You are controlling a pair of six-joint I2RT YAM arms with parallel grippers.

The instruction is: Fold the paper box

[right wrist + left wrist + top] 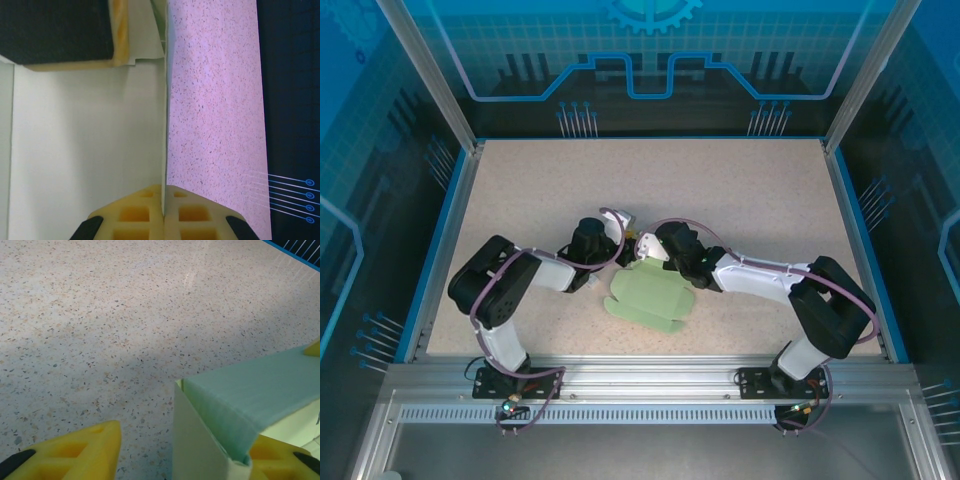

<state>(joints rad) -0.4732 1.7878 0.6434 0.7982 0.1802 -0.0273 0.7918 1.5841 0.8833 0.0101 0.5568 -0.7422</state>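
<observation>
Paper box (650,297) in right end effector (163,196)

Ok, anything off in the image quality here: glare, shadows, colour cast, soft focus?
Top external: sharp and evenly lit, only soft shadows on the table. Left wrist: a faint glare streak near the top of the table, a broad dim shadow band across it, and the near yellow fingers slightly soft. Right wrist: the table reads pinkish-purple, a colour cast, and the paper box looks washed out, almost white.

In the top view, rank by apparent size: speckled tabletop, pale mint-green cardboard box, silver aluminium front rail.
1. speckled beige tabletop
2. silver aluminium front rail
3. pale mint-green cardboard box, clearly smallest
</observation>
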